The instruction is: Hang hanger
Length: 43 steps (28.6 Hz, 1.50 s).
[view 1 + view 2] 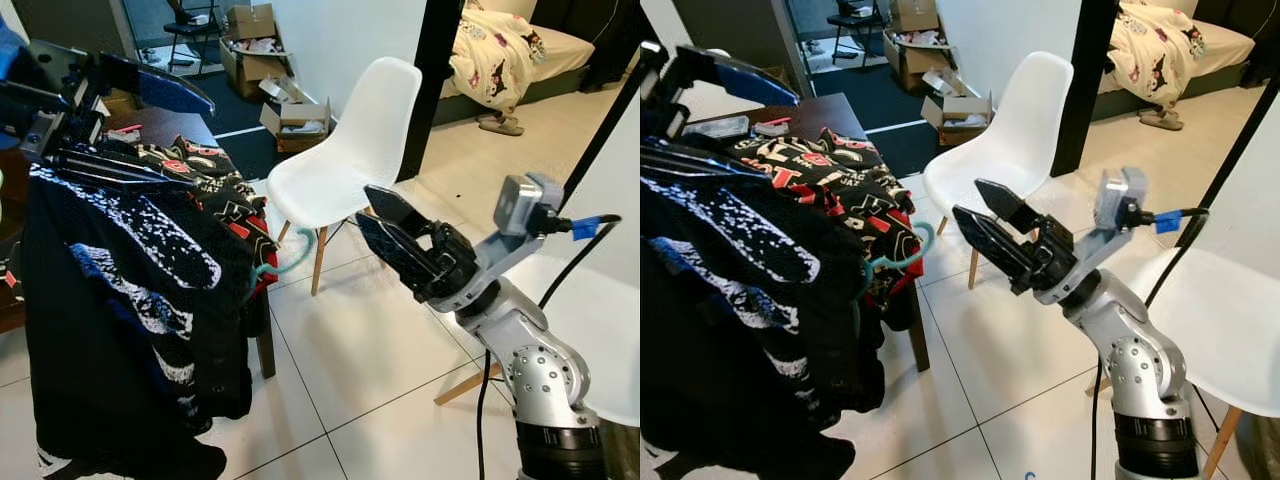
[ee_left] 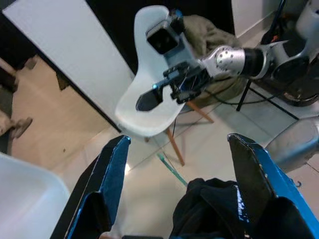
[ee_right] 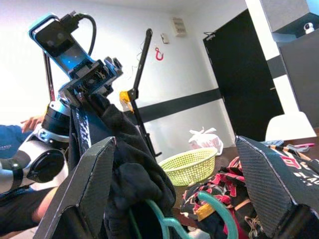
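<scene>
Up at the top left of the left eye view, your left gripper (image 1: 150,85) is raised beside the brown table (image 1: 175,125). A dark patterned garment (image 1: 120,300) hangs down from just under it, and you cannot tell from this view what its blue-edged fingers grip. Your right gripper (image 1: 395,235) reaches out low over the tiled floor (image 1: 370,350), before the white chair (image 1: 345,160), fingers spread and empty.

From the right eye view, you see the teal hanger (image 1: 902,262) curling out from the hanging garment, just in front of the clothes pile (image 1: 830,175) at the table's edge. Judge it light and stiff, probably smooth plastic, while the cloth around it is soft and could drag or snag. Take the hanger by its hook or neck, where it shows bare.

Along the left wrist view, the fingers (image 2: 112,169) stand wide apart, with dark fabric bunched between them near the base. Whether they pinch it is unclear.

Through the right wrist view, the right fingers (image 3: 92,169) frame the hanger's teal loops (image 3: 199,209) close ahead. The raised left arm (image 3: 70,79) holds the garment up beyond, and a yellow basket (image 3: 187,167) sits on the table behind.
</scene>
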{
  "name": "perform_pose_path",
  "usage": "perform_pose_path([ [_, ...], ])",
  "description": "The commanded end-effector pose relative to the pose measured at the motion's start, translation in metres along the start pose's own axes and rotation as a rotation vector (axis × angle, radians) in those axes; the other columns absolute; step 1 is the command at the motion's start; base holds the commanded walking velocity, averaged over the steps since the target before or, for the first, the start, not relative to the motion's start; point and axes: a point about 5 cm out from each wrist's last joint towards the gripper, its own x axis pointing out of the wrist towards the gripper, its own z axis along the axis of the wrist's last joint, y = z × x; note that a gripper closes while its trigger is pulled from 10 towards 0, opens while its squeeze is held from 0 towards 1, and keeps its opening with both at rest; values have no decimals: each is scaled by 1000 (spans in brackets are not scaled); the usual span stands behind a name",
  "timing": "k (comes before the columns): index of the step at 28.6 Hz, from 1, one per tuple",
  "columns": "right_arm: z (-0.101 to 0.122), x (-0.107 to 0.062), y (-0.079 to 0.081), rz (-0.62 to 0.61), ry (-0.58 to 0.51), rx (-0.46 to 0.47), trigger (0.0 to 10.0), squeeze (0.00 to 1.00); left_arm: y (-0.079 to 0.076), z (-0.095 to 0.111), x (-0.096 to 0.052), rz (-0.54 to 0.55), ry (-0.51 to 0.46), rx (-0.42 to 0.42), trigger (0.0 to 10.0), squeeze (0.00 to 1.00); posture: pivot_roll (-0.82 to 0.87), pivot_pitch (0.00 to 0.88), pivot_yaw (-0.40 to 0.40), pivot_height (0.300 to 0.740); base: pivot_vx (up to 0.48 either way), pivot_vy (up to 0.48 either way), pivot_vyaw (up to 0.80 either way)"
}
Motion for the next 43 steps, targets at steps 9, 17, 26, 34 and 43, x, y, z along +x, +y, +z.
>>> perform_pose_path([
  [9, -16, -13, 18, 116, 160, 22, 10000, 0, -4, 36, 0, -100, -245, 57, 10000, 0, 87, 66, 27, 740, 0, 0, 0],
  [17, -21, -11, 26, 154, 174, 25, 10000, 0, -1, 37, 0, -97, -285, 63, 10000, 0, 82, 63, 32, 740, 0, 0, 0],
  [26, -16, -1, 41, 245, 90, 52, 10000, 0, 3, 38, -2, -88, -313, 59, 10000, 0, 81, 63, 36, 740, 0, 0, 0],
  [34, -16, 9, 48, 291, 60, 61, 10000, 0, 4, 41, -6, -78, -331, 60, 10000, 0, 82, 63, 35, 740, 0, 0, 0],
  [43, -27, 23, 39, 220, 111, 3, 10000, 0, 3, 44, -6, -90, -346, 67, 10000, 0, 85, 60, 34, 740, 0, 0, 0],
])
